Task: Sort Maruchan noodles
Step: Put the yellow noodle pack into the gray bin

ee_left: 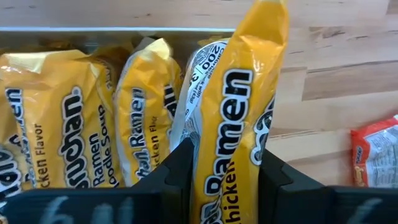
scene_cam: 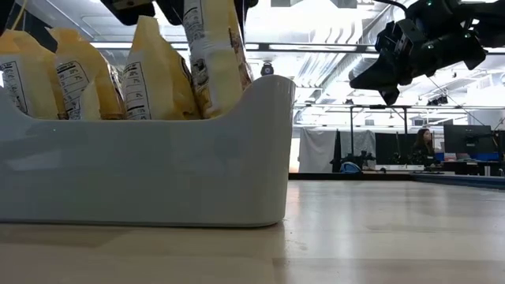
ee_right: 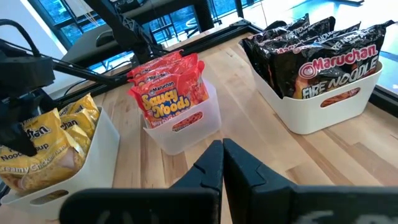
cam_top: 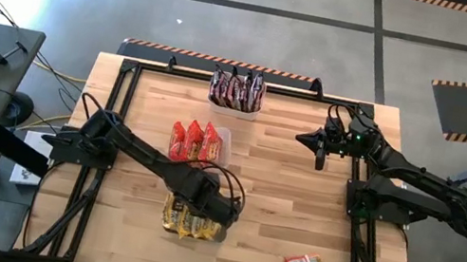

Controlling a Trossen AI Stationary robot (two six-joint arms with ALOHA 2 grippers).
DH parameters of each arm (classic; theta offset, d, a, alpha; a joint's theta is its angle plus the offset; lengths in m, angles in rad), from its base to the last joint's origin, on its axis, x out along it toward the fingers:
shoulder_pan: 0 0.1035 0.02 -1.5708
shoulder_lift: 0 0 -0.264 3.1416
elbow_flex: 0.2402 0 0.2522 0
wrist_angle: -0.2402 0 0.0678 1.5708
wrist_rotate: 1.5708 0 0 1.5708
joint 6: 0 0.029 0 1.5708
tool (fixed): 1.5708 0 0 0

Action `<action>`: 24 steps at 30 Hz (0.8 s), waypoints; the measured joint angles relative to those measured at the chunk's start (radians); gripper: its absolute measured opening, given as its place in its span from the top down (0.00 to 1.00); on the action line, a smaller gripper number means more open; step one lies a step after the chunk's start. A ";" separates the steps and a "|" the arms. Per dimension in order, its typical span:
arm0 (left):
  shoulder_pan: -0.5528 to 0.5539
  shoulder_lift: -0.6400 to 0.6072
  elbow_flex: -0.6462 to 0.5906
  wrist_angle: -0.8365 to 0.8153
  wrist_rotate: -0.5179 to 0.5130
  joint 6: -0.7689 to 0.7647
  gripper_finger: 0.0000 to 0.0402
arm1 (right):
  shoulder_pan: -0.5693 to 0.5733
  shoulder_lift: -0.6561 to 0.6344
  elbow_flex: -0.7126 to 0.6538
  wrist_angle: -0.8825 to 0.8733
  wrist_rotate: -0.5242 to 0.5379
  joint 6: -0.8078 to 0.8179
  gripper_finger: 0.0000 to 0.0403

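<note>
Pincer fingers of the left pincer [ee_left: 227, 180] are pinching a yellow packet [ee_left: 233, 118], crinkly plastic printed "Ramen" and "Chicken", standing on end with its long axis upright. It is sitting in the white tub [cam_top: 193, 236] near the counter's [cam_top: 280, 197] front edge, beside other yellow packets [ee_left: 93, 118]. Over by the counter's right edge, the right pincer [ee_right: 222, 163] is hanging pressed together, holding nothing.
</note>
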 joint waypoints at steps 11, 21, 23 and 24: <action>-0.006 -0.006 0.000 0.019 -0.068 0.044 0.80 | 0.000 0.000 0.000 -0.001 0.000 -0.005 1.00; -0.006 0.017 -0.001 0.015 -0.076 0.063 0.80 | 0.000 0.000 0.000 -0.001 0.000 -0.019 1.00; -0.005 0.033 0.000 0.029 -0.056 0.054 0.80 | 0.000 0.000 0.000 -0.001 0.000 -0.019 1.00; -0.005 0.044 0.000 0.028 -0.048 0.051 0.80 | 0.000 0.000 0.000 -0.001 0.000 -0.019 1.00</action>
